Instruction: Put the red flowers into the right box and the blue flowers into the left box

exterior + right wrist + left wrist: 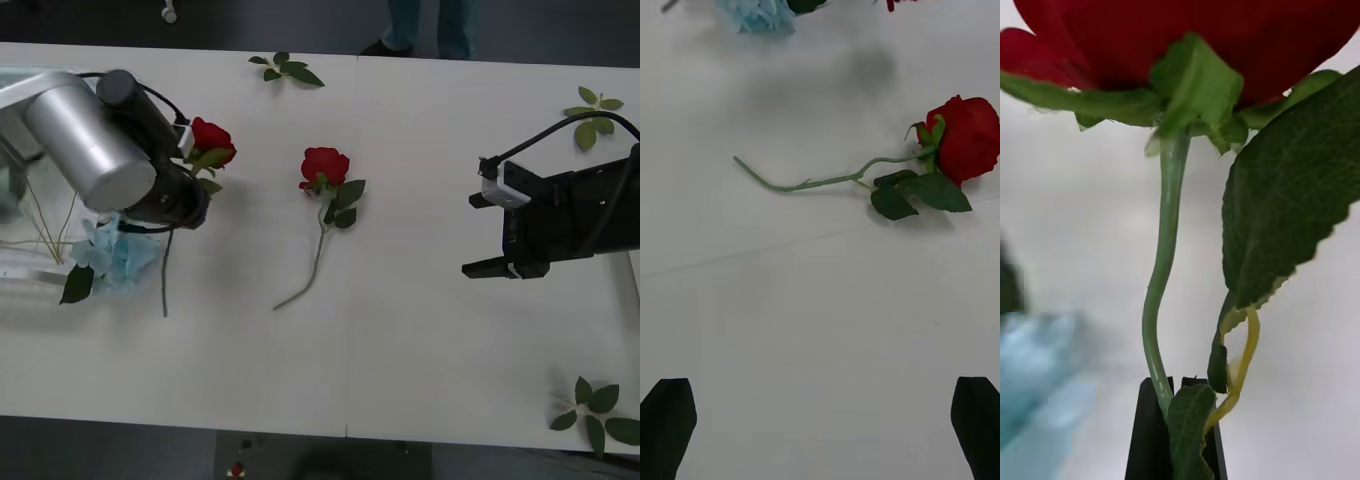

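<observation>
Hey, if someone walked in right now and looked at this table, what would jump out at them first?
Probably the red rose clamped by its green stem in the left gripper, held at the white table's left side by the pale blue flower cluster. Next, a second red rose lying alone mid-table. The right gripper waits open on the right.

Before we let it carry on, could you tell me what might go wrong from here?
1. The left tool pinches only the thin stem of a rose, so it could slip or swing in transit.
2. That rose hangs beside the blue flowers; its stem could snag them.
3. The right tool is open, far from the other rose.
</observation>
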`<state>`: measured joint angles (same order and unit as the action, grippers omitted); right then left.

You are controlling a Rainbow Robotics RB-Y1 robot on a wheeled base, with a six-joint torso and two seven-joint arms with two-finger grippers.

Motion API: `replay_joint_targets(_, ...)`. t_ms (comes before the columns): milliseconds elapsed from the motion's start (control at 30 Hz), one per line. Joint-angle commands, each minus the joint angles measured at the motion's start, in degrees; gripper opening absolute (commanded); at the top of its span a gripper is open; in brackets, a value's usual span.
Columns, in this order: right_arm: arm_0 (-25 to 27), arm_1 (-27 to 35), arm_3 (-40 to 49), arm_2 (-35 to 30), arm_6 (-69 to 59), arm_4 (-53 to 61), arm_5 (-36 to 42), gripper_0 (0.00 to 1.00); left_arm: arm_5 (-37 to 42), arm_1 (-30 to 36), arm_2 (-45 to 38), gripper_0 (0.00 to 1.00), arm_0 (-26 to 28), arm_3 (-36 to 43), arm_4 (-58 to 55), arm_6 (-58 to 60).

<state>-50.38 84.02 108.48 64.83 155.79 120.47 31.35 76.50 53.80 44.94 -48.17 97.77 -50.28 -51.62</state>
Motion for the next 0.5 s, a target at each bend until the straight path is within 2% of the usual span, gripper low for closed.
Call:
replay_joint_targets(33,-1.2,1.9,0.7,-0.8,-0.8,-0.4,-0.2,1.00,7.4,2.8,-7.9,0.00,-1.5,5.4,-4.1,-3.3)
replay_joint_targets(100,-1.2,1.9,0.7,-0.8,-0.8,-0.4,-0.2,1.00,11.4,2.5,-13.8,0.00,-0.6,8.2,-7.5,-3.7)
replay_joint_targets(233,-1.2,1.9,0.7,-0.8,-0.8,-0.4,-0.2,1.00,11.9,1.0,-22.6,0.00,1.5,12.4,-14.2,-4.4)
replay_joint_targets(367,-1.2,1.9,0.7,-0.8,-0.8,-0.4,-0.2,1.00,7.0,-0.3,-27.5,0.00,3.5,14.8,-20.2,-6.5)
replay_joint_targets(500,-1.2,1.9,0.7,-0.8,-0.8,-0.4,-0.2,1.00,-2.1,-0.9,-29.3,0.00,5.5,15.7,-24.5,-10.8)
